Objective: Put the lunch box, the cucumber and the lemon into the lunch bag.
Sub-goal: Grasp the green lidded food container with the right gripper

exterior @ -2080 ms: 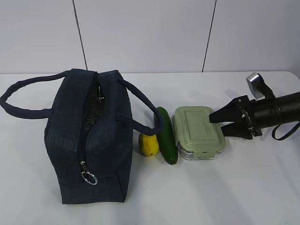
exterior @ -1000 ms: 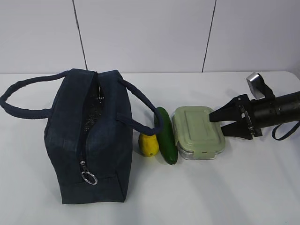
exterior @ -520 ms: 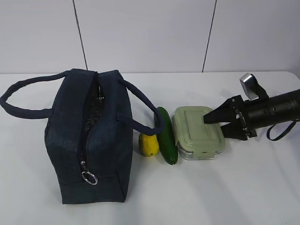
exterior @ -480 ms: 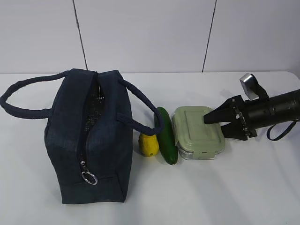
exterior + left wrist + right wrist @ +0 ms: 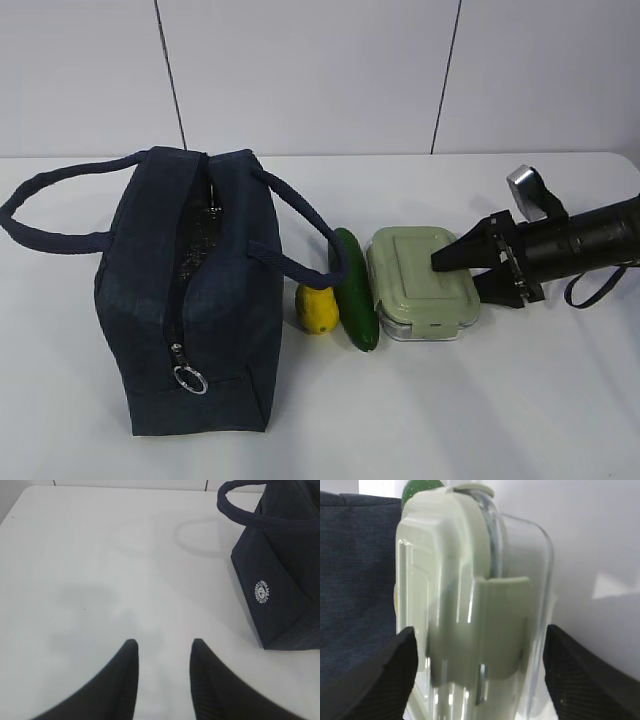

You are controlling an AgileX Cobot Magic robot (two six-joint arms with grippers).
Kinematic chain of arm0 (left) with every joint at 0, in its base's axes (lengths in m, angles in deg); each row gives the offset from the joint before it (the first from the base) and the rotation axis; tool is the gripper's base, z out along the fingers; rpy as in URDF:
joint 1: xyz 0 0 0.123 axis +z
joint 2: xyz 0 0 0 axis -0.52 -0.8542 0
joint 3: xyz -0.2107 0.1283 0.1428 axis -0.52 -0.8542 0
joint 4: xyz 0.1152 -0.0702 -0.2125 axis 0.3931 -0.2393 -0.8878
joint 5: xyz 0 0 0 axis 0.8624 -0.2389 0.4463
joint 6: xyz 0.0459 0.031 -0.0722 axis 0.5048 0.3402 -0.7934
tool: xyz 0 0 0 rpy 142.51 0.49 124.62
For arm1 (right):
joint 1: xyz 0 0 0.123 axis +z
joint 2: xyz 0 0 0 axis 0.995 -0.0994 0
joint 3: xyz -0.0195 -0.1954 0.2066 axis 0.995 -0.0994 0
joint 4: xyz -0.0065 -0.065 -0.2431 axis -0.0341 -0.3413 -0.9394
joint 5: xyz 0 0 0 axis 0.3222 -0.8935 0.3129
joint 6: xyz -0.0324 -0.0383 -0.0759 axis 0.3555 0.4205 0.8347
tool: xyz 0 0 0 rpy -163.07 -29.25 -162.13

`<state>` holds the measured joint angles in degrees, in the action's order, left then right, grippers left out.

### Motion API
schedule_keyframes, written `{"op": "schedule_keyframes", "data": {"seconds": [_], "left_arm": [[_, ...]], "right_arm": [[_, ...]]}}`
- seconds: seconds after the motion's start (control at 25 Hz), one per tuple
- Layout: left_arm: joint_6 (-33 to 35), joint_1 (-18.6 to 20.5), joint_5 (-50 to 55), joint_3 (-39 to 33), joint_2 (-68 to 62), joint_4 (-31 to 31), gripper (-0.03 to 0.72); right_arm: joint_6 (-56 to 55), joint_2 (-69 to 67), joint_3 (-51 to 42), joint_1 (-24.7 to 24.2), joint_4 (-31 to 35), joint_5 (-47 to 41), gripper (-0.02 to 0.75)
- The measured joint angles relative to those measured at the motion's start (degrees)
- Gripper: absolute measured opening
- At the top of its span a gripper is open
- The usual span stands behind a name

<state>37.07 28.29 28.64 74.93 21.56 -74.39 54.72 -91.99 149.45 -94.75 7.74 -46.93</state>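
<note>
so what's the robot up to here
The right pincer is open, with one finger above and one below the near end of the lunch box, not yet closed on it. The box sits on the table next to the cucumber and lemon, beside the unzipped lunch bag. The left pincer hangs open over bare table, holding nothing. Nothing has gone into the bag from what shows.

The left gripper (image 5: 162,672) is being held part-open above the white table (image 5: 90,555), with the lunch bag (image 5: 277,575) being seen to its right.
</note>
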Motion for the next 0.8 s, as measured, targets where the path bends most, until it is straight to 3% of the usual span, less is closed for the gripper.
{"op": "schedule_keyframes", "data": {"seconds": [0.44, 0.8], "left_arm": [[0.0, 0.0, 0.0, 0.0, 0.0, 0.0, 0.253], [0.0, 0.0, 0.0, 0.0, 0.0, 0.0, 0.253]], "right_arm": [[-0.21, 0.0, 0.0, 0.27, 0.1, 0.0, 0.566], [-0.24, 0.0, 0.0, 0.37, 0.0, 0.03, 0.484]]}}
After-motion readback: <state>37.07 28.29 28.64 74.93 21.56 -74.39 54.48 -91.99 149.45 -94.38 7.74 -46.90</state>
